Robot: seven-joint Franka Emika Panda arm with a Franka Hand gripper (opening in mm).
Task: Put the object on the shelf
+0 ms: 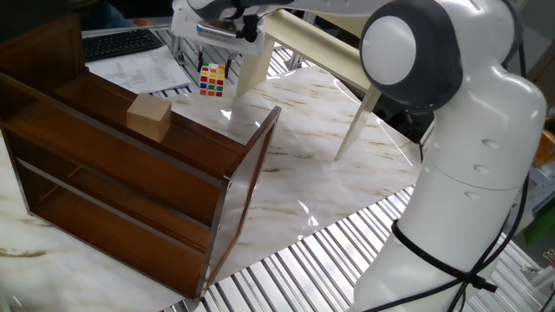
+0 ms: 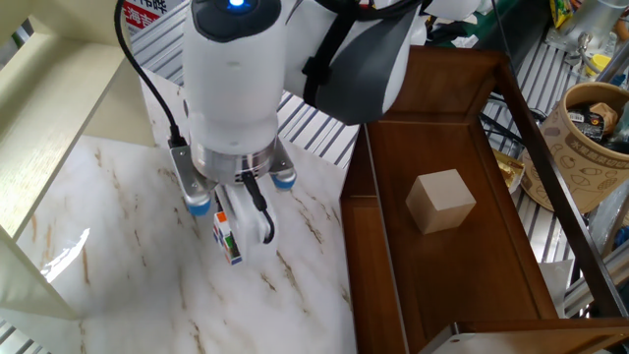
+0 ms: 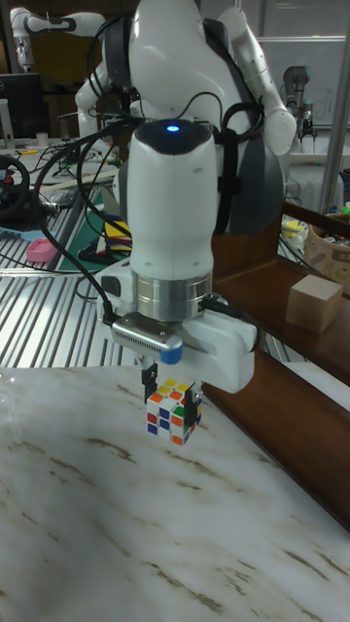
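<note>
The object, a small Rubik's cube with multicoloured squares, hangs well above the marble tabletop. My gripper is shut on it from above, one finger on each side. In one fixed view the cube is just beyond the far end of the shelf. In the other fixed view only an edge of the cube shows below the gripper. The dark brown shelf lies to the right of the gripper there.
A plain tan wooden block sits on the shelf's top tier. A cream-white legged frame stands behind the cube. A keyboard and papers lie at the back left. A brown cup stands beyond the shelf.
</note>
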